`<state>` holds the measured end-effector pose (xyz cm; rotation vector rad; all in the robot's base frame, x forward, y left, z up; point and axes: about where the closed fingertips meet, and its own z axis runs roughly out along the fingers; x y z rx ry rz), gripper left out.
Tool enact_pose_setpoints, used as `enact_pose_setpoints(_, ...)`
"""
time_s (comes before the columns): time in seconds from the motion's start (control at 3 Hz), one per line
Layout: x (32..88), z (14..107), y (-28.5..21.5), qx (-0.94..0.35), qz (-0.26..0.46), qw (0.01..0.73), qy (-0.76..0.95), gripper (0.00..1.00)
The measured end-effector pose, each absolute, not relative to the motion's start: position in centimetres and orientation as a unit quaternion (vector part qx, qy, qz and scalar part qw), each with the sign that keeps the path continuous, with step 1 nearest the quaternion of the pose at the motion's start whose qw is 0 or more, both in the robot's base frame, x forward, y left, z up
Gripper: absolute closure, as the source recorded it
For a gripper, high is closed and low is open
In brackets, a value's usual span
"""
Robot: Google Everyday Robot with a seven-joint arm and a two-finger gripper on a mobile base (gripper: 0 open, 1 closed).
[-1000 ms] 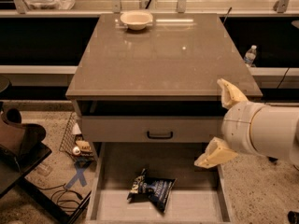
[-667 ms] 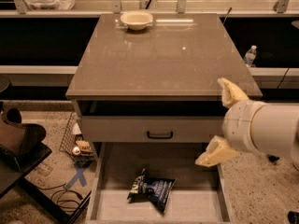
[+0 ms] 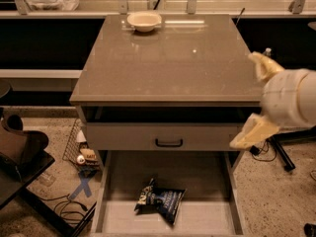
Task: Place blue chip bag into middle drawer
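The blue chip bag (image 3: 160, 200) lies crinkled on the pale floor of the pulled-out middle drawer (image 3: 207, 181), left of centre and near the front. My gripper (image 3: 256, 99) hangs in the air at the right, beside the cabinet's front right corner, above and to the right of the drawer. Its two cream fingers are spread wide apart with nothing between them. It is well clear of the bag.
A drawer front with a black handle (image 3: 169, 142) sits above the open tray. A cream bowl (image 3: 143, 20) stands at the back of the cabinet top (image 3: 168, 63). A wire basket (image 3: 79, 149), cables and a dark seat (image 3: 19, 149) are on the floor at the left. A black stand leg (image 3: 280, 154) is at the right.
My gripper has moved to the right and upward, away from the drawer, still open. The blue chip bag has stayed where it lies in the drawer.
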<state>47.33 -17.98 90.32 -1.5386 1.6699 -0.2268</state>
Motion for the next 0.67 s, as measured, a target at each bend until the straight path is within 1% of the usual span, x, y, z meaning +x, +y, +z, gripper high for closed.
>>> enact_pose_setpoints(0.33, 49.1, 93.9, -20.0, -0.651, -0.094, 0.409, 0.632, 0.00)
enact_pose_setpoints(0.67, 49.5, 98.0, -21.3, -0.676, -0.109, 0.411, 0.602, 0.00)
